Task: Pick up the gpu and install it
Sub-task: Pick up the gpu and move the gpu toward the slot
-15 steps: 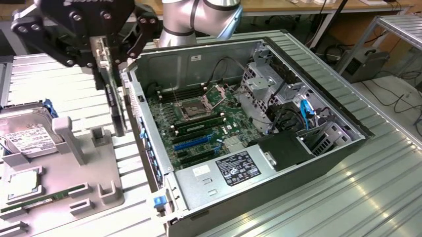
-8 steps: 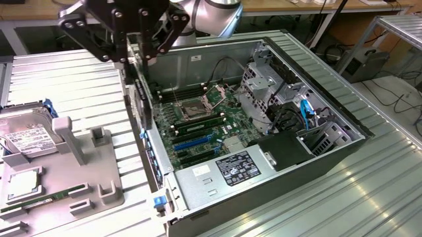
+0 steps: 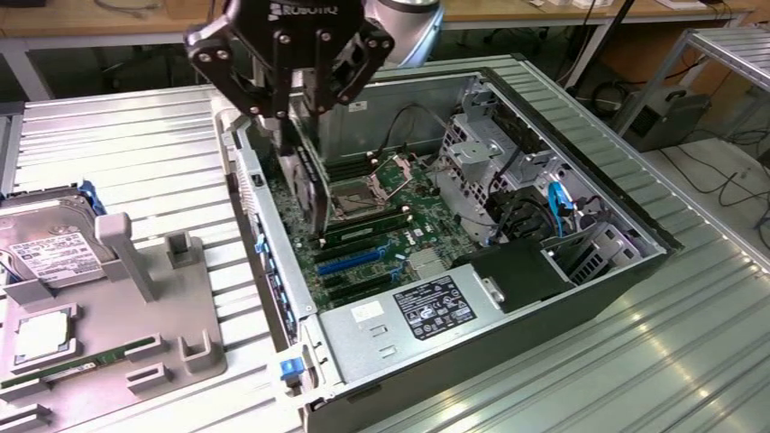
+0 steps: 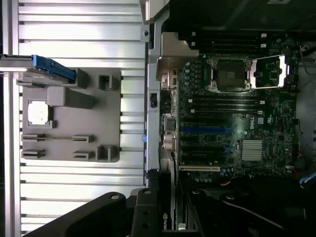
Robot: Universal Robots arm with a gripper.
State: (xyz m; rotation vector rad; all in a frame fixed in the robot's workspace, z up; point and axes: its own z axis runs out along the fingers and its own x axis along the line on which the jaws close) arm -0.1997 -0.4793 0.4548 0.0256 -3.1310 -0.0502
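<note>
1. The tool [image 3: 295, 115] is clamped on the gpu [image 3: 307, 194] above an open computer case [image 3: 385, 108] lying on the ribbed tabletop [image 3: 121, 144].
2. The gpu hangs on edge, likely so its lower edge can meet a slot. It is still well above the motherboard [image 3: 391, 230], not touching it.
3. A grey holder [image 3: 157, 298] with a hard drive [image 3: 49, 248] sits beside the case, by the tabletop's edge on the exterior view's left.

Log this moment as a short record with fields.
pincer: shut on the graphics card, above the open computer case
graphics card: upright, on edge, lower edge well above the motherboard slots
grey tray: beside the case, on the exterior view's left; holds hard drive and memory stick
work: card picked up; not seated yet
</note>
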